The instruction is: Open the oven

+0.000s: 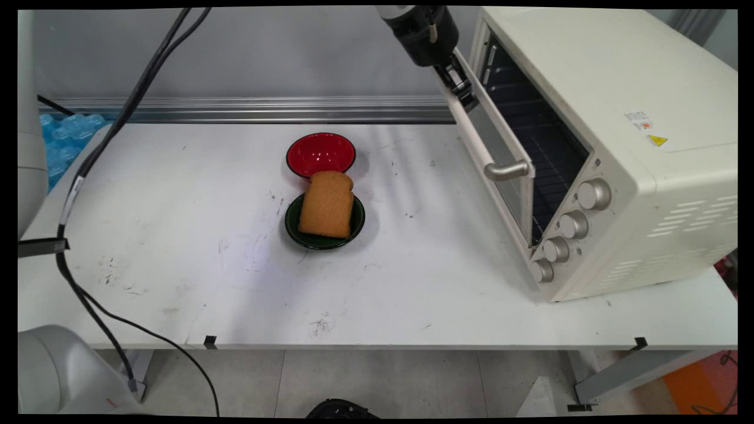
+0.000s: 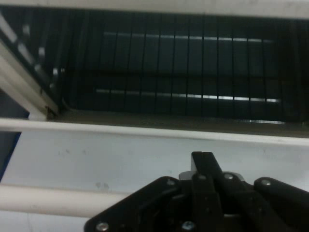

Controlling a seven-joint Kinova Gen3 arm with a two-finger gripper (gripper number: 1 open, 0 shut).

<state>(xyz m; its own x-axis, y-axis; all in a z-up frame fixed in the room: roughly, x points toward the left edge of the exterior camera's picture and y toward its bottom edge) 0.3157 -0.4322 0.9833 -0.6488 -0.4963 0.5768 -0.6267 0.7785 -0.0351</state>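
Cream-metal oven (image 1: 642,118): a toaster oven stands at the table's right end, four silver knobs (image 1: 568,227) in a row down its front panel, dark wire racks showing inside.
Door (image 1: 500,159): partly open, hinged along the bottom, glass pane leaning out toward the table's middle; its long edge runs from the wall side toward the camera.
Handle (image 1: 471,126): a pale bar on silver brackets, lying along the door's top edge.
Gripper (image 1: 458,85): black, reaching down from the top edge, meeting the far end of the handle; the bar stretches away from it toward the near side.
Grip: the jaws are fully shut, and they do not have the bar between them.
Hand view: the pale bar (image 2: 53,200) crosses low, the door's inner face above it, racks beyond.
Table (image 1: 177,265): white, scuffed.
Bowls: red bowl (image 1: 321,154) and green bowl (image 1: 324,224) at mid-table, well apart from the oven.
Bread (image 1: 327,204): one brown slice resting in the green bowl, leaning over its far rim.
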